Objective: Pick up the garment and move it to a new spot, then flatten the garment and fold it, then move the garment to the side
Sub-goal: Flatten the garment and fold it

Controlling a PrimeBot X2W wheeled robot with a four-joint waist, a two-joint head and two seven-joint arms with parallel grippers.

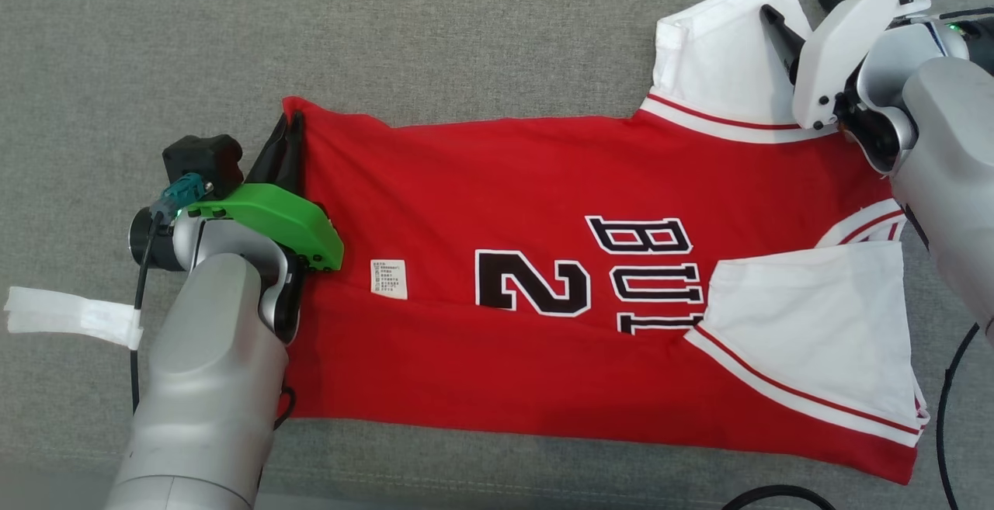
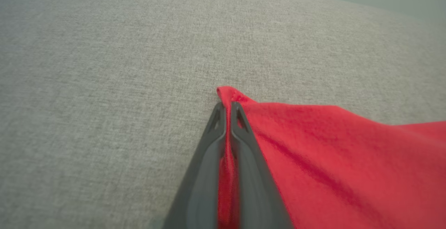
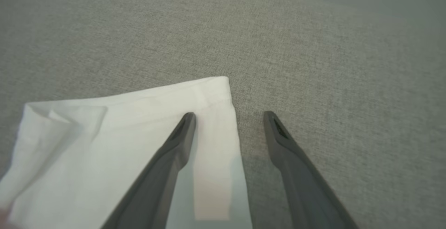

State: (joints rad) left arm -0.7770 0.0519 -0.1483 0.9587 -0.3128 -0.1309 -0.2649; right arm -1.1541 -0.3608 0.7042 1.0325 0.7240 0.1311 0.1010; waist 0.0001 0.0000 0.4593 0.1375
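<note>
Likely the folding step: the left claw point(image 1: 291, 126) grips the red-and-white fabric jersey's point(image 1: 505, 184) ten-o'clock corner. The right claw point(image 3: 229, 115), open astride the white sleeve's point(image 3: 122, 117) edge, should close next.

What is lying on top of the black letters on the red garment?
A folded white sleeve lies over the garment, hiding the ends of the letters. The rest of the word under it cannot be seen.

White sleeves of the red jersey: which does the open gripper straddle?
The upper white sleeve in head view: the right gripper straddles its edge; the lower sleeve lies untouched.
</note>
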